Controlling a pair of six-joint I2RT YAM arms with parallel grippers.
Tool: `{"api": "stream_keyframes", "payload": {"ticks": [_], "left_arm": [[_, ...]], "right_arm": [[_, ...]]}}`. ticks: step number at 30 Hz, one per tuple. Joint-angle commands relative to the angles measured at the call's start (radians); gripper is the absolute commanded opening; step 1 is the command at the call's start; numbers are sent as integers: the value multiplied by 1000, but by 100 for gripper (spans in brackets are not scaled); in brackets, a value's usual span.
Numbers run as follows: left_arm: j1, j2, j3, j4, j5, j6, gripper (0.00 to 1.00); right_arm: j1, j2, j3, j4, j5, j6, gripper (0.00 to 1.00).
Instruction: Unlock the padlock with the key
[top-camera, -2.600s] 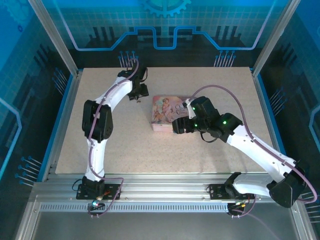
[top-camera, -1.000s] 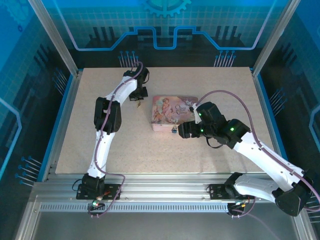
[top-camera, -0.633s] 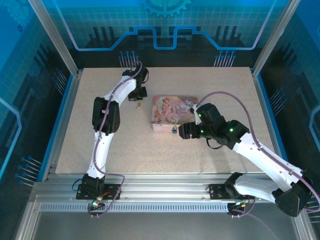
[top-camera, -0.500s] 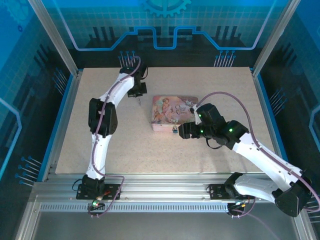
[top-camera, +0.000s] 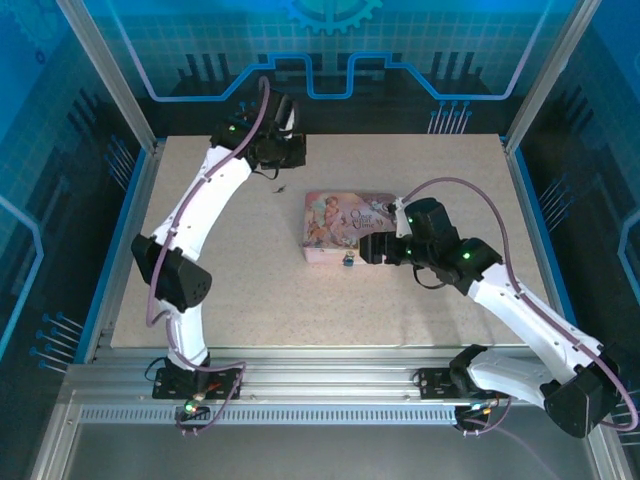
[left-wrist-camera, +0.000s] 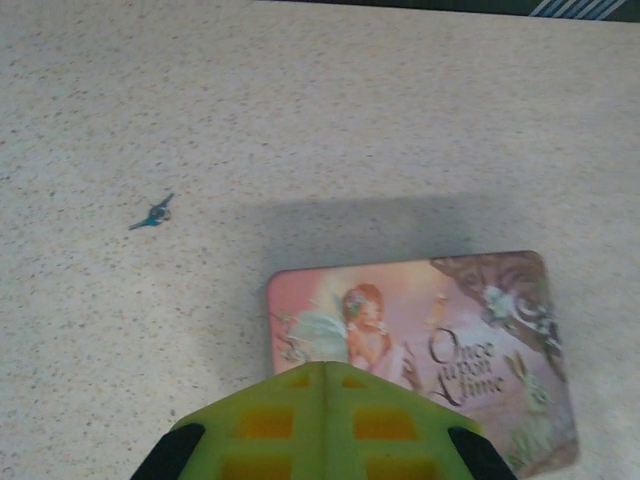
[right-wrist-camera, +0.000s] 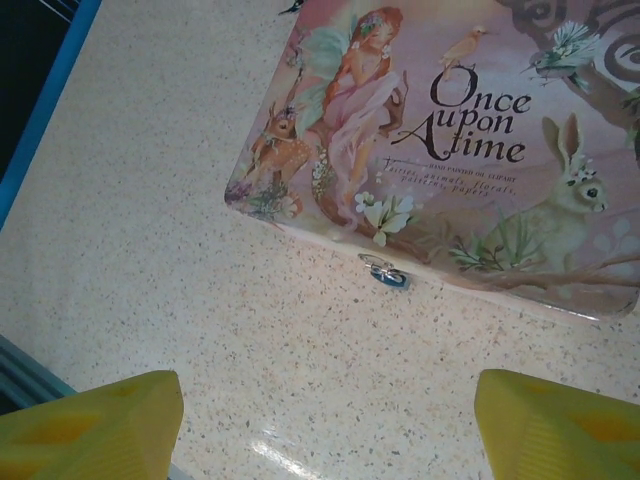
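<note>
Two tiny specks, key (left-wrist-camera: 152, 213) blurred, padlock (right-wrist-camera: 385, 273) against tin (right-wrist-camera: 450, 150), left jaws together, right jaws apart.

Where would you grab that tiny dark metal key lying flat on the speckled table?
The tiny dark metal key lies flat on the speckled table, apart from the pink tin box, so probably come straight down and pinch across its narrow width.

Speckled beige tabletop (top-camera: 250, 290) edged with blue strip (top-camera: 120, 240). Enclosure framed by aluminium posts (top-camera: 105, 70). Translucent blue wall panels (top-camera: 400, 50) printed with circuit lines, gear motif (top-camera: 330, 10). Slotted aluminium rail (top-camera: 300, 412) fixed along near edge. Scene evenly lit.
</note>
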Motion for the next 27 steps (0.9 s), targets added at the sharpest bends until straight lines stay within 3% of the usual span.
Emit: {"api": "stream_keyframes", "payload": {"ticks": [1, 4, 6, 12, 22, 27], "left_arm": [[-7, -49, -31, -28, 37, 25, 0], [-7, -56, -70, -11, -1, 38, 0], [-3, -40, -91, 0, -29, 38, 30], [44, 65, -139, 69, -44, 10, 49], [83, 337, -22, 102, -182, -75, 59], [110, 471, 97, 90, -198, -108, 62]], "right_arm": [[-23, -23, 12, 32, -41, 14, 78], [-25, -28, -3, 42, -50, 20, 78], [-25, -31, -11, 40, -52, 21, 78], [-26, -65, -42, 21, -39, 19, 78], [-26, -106, -74, -14, -15, 27, 78], [-26, -114, -89, -28, -5, 28, 78]]}}
